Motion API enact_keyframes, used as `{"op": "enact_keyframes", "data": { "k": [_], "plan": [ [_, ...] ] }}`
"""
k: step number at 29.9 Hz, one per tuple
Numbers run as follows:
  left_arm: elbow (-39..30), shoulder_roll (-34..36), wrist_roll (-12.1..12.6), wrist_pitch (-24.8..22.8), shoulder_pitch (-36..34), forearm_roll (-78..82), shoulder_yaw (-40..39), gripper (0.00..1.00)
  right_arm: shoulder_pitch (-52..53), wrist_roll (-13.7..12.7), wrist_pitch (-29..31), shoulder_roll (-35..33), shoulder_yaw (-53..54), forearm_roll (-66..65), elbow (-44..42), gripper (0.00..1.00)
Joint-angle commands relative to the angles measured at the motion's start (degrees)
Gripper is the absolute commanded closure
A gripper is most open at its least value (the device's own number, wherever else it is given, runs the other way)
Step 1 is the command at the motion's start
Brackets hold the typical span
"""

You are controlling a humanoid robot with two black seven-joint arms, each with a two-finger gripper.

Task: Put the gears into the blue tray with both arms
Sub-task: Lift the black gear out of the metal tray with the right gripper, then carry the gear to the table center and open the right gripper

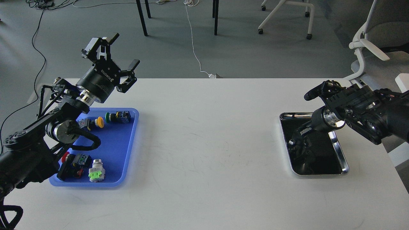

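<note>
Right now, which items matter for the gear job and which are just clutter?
Job:
blue tray
left gripper, open, raised above the tray
right gripper, down in the steel tray
gears: none discernible

Clutter:
push-button switches in the blue tray
office chairs
floor cables

Blue tray with yellow-, green- and red-capped switches; shiny steel tray on white table.

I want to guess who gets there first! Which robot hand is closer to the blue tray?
The left one. The left gripper hangs open high above the far edge of the blue tray. The right gripper is far across the table, down in the shiny steel tray.
</note>
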Motion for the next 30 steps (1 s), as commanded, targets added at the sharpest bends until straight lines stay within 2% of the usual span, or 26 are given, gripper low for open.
{"op": "enact_keyframes", "data": {
  "k": [1,7,15,19,23,30],
  "plan": [
    [0.0,-0.1,0.0,0.0,-0.1,0.0,-0.1,0.00,0.3,0.0,0.0,-0.1,0.0,0.0,0.2,0.87],
    [0.0,-0.1,0.0,0.0,-0.1,0.0,0.0,0.00,1.7,0.0,0.0,-0.6,0.0,0.3,2.1,0.87],
    [0.0,0.0,0.0,0.0,-0.1,0.0,0.0,0.00,11.0,0.0,0.0,-8.0,0.0,0.3,12.9,0.86],
    [0.0,-0.1,0.0,0.0,-0.1,0.0,0.0,0.00,14.9,0.0,0.0,-9.1,0.0,0.4,17.4,0.86],
    [0.0,-0.2,0.0,0.0,-0.1,0.0,0.0,0.00,16.9,0.0,0.0,-7.4,0.1,0.6,21.2,0.86],
    [-1.0,0.1,0.0,0.0,-0.1,0.1,0.0,0.00,18.0,0.0,0.0,2.6,-0.2,7.4,23.5,0.86]
  ]
}}
